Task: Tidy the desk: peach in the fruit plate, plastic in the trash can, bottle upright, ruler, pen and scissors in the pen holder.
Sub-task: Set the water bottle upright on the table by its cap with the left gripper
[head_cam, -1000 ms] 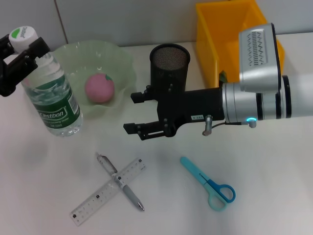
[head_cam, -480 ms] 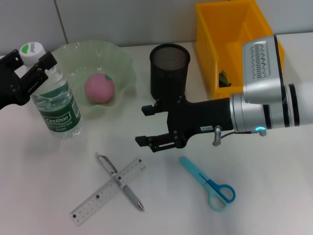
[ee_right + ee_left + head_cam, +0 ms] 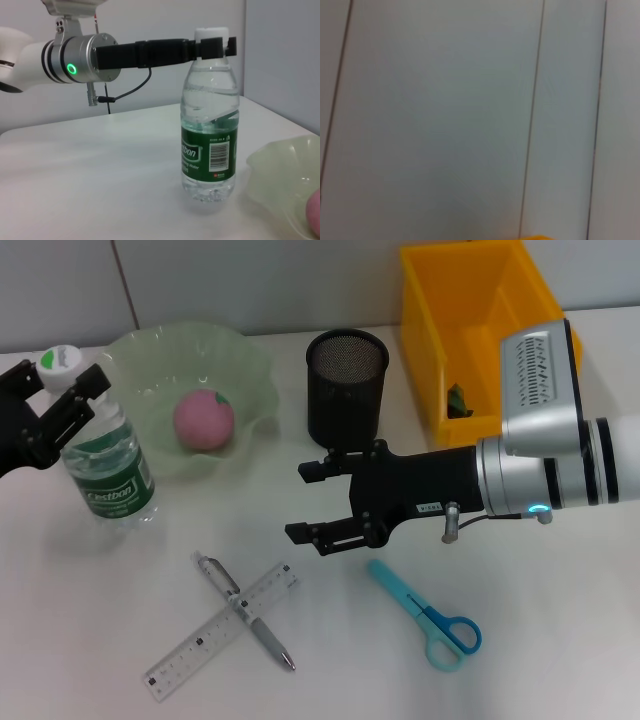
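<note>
- Standing upright now, the bottle [image 3: 105,465] is being steadied by the left gripper [image 3: 52,405], jaws clenched at its neck.
- Right gripper [image 3: 318,502], jaws released, is almost still above the table.

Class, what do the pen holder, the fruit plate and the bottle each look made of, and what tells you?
Pen holder: black metal mesh, judging by the fine grid across its wall.
Fruit plate: pale green translucent glass or plastic; the wavy rim lets light through.
Bottle: clear thin plastic, ribbed, with a glossy green printed label.
</note>
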Controlling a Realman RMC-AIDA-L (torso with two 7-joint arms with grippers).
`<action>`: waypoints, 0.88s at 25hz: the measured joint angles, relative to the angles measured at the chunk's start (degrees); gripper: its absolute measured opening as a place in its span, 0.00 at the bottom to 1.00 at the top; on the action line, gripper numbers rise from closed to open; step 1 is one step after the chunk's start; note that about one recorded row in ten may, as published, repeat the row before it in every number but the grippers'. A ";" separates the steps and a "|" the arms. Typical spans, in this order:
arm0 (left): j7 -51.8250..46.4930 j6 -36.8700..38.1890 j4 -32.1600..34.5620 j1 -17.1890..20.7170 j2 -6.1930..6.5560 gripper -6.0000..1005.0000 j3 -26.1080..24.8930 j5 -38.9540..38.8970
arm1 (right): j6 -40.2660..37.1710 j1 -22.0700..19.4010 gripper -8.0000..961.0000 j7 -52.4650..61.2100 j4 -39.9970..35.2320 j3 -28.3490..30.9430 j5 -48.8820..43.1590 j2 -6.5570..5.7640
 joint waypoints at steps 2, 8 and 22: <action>0.70 -0.95 -0.15 0.26 -0.03 0.45 -0.07 -0.06 | 0.01 -0.01 0.80 0.07 0.00 0.04 -0.01 -0.01; 2.14 -3.03 -1.42 0.42 -0.12 0.45 -0.16 -0.49 | 0.04 -0.01 0.80 0.07 0.26 -0.01 -0.01 -0.02; 3.78 -6.20 -3.49 0.02 -0.18 0.45 -0.14 -1.31 | 0.01 0.00 0.80 0.65 0.45 -0.23 -0.73 -0.01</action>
